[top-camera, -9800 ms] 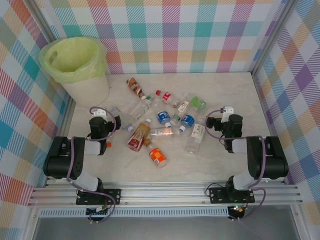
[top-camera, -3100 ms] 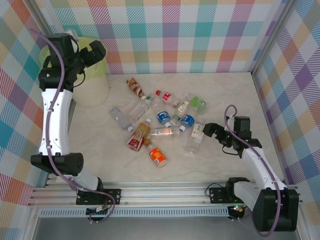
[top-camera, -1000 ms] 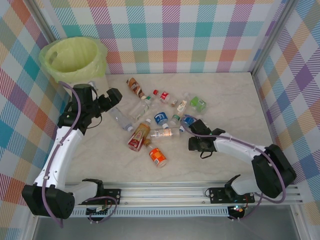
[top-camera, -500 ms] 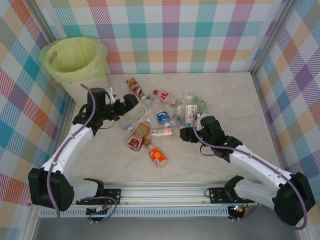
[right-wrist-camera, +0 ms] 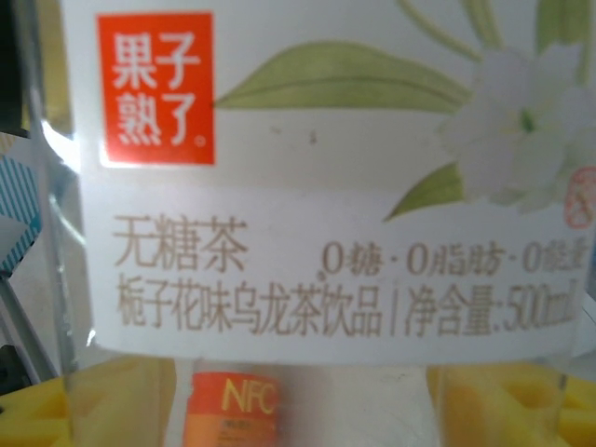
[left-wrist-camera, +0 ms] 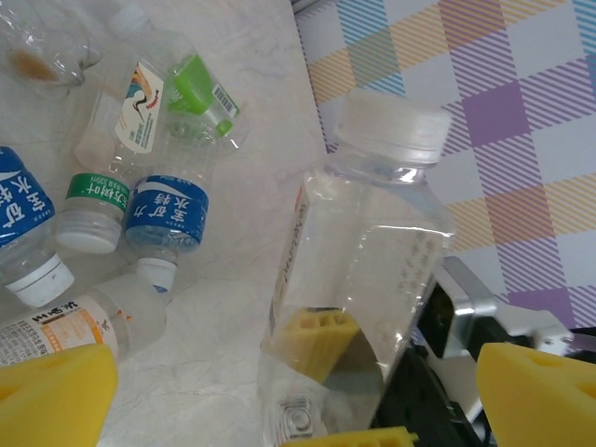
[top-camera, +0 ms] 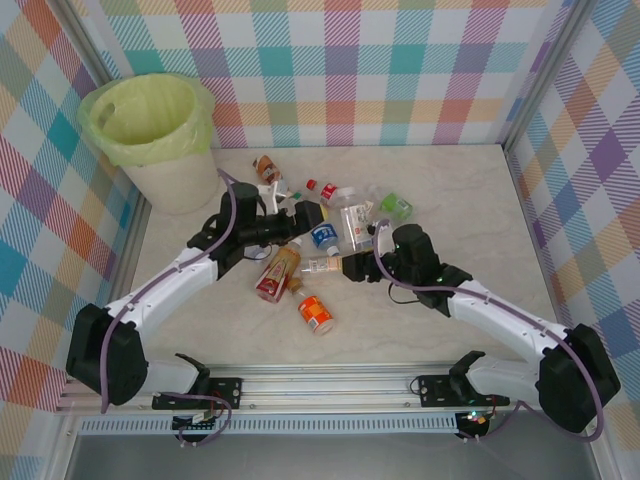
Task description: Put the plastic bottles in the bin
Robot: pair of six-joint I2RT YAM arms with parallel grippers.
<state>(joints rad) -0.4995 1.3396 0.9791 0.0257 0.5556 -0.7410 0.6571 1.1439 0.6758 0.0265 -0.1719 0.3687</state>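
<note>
Above the tabletop (top-camera: pixel 460 200), I saw the right gripper (top-camera: pixel 362 260) grasping a white-labelled bottle (top-camera: pixel 355 222), well apart from the bin (top-camera: pixel 150 135). Left wrist: the left gripper (left-wrist-camera: pixel 298 400) stood released, facing that bottle. Right wrist: its label close up.

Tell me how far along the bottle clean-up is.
Little looks done: the bin shows only bare liner inside. The right gripper holds a white-labelled bottle roughly level; the left gripper hangs open beside it. The other bottles lie on the table.
</note>
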